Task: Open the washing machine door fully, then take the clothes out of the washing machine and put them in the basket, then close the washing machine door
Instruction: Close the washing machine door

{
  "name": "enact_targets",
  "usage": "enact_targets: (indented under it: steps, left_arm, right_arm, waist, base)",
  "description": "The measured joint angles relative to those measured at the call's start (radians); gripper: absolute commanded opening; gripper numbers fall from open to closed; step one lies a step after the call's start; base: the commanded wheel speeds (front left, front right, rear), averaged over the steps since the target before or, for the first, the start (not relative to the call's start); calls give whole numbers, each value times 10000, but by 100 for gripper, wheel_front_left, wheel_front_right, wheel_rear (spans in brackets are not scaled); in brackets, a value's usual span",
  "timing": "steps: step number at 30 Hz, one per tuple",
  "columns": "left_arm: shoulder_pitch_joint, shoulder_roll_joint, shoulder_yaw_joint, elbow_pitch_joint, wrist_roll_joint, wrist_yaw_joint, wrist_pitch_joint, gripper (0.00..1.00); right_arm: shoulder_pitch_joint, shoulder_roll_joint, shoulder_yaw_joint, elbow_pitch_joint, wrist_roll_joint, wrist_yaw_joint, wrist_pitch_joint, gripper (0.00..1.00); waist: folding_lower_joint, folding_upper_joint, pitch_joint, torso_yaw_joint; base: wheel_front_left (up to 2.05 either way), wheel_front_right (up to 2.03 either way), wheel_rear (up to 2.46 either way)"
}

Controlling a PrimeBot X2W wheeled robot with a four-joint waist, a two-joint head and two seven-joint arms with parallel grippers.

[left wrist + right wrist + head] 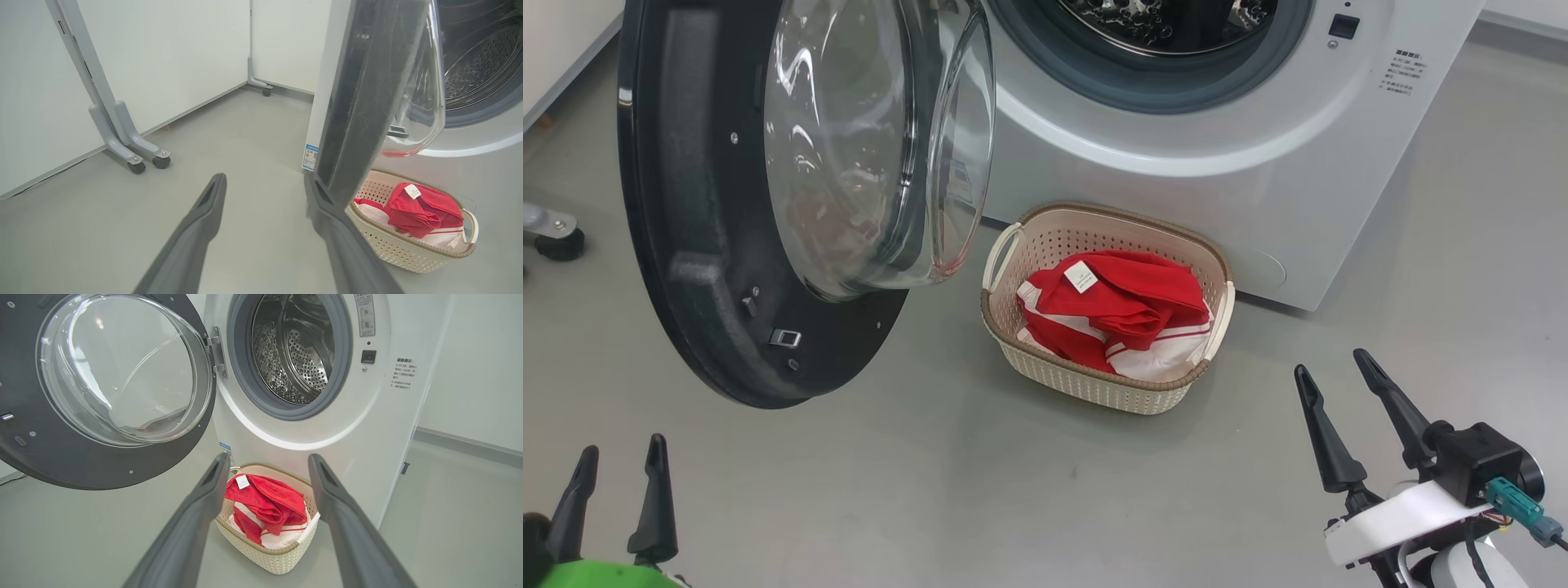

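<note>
1. At far left, washing machine door [792,188]: swung wide, glass bowl toward the room, black rim hanging over the floor [931,490] just left of the basket [1086,388].
2. At far centre, washing machine [1176,171]: mouth uncovered; drum [294,355] bare of garments as far as visible.
3. On the floor against the machine's front, basket holding the clothes [1131,314]: red with white trim, heaped to about rim height, label tag [1082,278] uppermost.
4. At near left, left claw [623,447]: fingers spread, nothing between them, low and short of the door's lower rim.
5. At near right, right claw [1333,365]: likewise spread and empty, pointed toward the basket.
6. Judged stage: unloading apparently complete; closing of the door outstanding.
7. Judged hazards of the closing swing:
   a. brushing of the basket's left handle [999,253] by the bulging glass, through their closeness;
   b. slipping of slim fingers off the glossy rim, through a push set too near its edge;
   c. rebound without latching, through too weak a push;
   d. pinching of a fingertip against the grey seal [1143,86], through following the door too far in.
</note>
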Motion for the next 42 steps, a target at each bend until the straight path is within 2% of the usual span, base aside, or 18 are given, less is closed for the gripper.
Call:
enact_targets:
  steps: [9,33,42]
  left_arm:
    - [35,-33,8,219,21,-23,-479,100]
    - [35,-17,-123,424,130,-23,-663,100]
    - [29,163,-127,412,127,-23,-665,100]
  right_arm:
    - [3,6,-29,6,0,0,0,100]
    - [75,73,-12,63,-79,12,0,100]
    - [119,73,-6,48,-84,12,0,100]
  waist:
    - [0,0,-33,1]
    - [0,0,-189,73]
    - [0,0,-85,71]
  base:
    - [0,0,0]
    - [0,0,0]
    - [0,0,0]
